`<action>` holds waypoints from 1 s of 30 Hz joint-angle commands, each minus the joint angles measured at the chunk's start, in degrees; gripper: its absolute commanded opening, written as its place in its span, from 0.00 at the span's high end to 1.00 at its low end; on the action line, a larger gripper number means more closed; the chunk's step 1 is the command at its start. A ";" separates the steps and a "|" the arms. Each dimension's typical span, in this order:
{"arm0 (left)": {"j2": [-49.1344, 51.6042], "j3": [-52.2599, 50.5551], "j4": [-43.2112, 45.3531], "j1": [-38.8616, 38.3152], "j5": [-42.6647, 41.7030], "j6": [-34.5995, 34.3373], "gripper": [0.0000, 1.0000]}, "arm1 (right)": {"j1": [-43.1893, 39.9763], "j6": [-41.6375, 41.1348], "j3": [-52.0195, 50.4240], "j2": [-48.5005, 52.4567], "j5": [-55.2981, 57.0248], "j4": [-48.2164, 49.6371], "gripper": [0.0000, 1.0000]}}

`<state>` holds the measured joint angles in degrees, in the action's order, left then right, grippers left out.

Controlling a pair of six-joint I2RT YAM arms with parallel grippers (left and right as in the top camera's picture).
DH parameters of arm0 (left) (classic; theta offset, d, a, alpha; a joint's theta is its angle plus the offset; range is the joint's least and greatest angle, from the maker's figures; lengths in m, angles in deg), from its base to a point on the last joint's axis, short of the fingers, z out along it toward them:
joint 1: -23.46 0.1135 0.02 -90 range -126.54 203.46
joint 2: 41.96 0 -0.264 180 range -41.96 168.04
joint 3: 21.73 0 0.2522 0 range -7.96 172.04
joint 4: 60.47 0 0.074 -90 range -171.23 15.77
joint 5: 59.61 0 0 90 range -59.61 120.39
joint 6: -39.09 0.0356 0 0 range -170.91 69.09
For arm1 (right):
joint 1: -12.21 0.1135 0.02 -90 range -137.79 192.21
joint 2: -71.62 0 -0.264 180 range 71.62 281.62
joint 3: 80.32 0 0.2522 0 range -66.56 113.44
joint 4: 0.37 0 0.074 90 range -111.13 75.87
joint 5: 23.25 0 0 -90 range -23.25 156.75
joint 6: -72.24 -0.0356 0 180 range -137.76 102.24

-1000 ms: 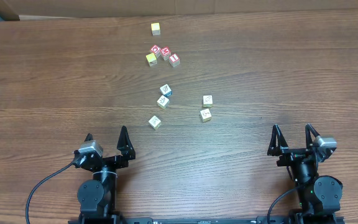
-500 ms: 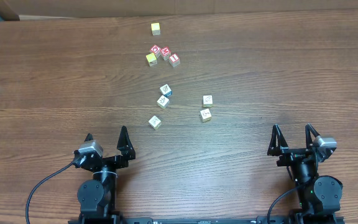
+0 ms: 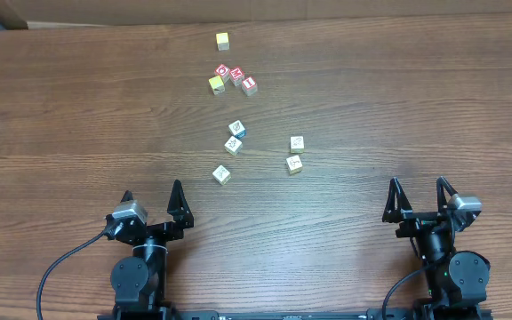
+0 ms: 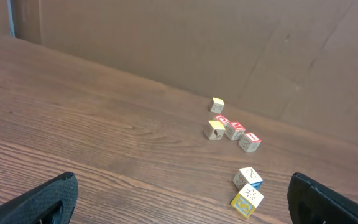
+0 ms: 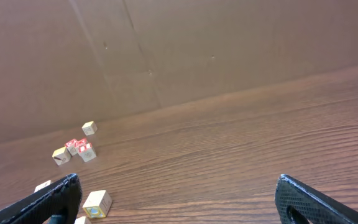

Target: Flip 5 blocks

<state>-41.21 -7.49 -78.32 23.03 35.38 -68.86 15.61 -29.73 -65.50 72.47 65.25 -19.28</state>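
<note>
Wood table (image 3: 398, 98) holds five pale blocks (image 3: 233, 144), likely light, rigid, so pinch opposite faces; left gripper (image 3: 153, 190), right gripper (image 3: 417, 183) gape empty.

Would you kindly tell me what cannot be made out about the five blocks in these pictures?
Overhead: the drawings on the five blocks are too small to read.
Left wrist: only two blocks show; the other three fall outside the frame.
Right wrist: one block is cut off by the bottom edge; another sits partly behind a finger of the right gripper.
All views: the blocks' undersides are hidden against the table.
</note>
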 commanded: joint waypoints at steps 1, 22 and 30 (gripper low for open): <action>-0.39 -0.20 0.22 -0.46 0.74 1.05 0.00 | -0.26 0.02 -0.59 -0.46 -0.09 0.37 0.00; -0.39 -0.20 -0.20 -0.46 -3.13 1.27 0.00 | -0.26 0.02 -0.59 -0.46 -0.07 0.37 0.00; -0.39 -0.20 -0.22 -0.46 -3.34 1.27 0.00 | -0.26 0.00 -0.59 -0.46 -0.09 0.37 0.00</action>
<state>-41.21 -7.49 -78.59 23.03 32.74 -68.73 15.61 -29.75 -65.50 72.47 65.25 -19.30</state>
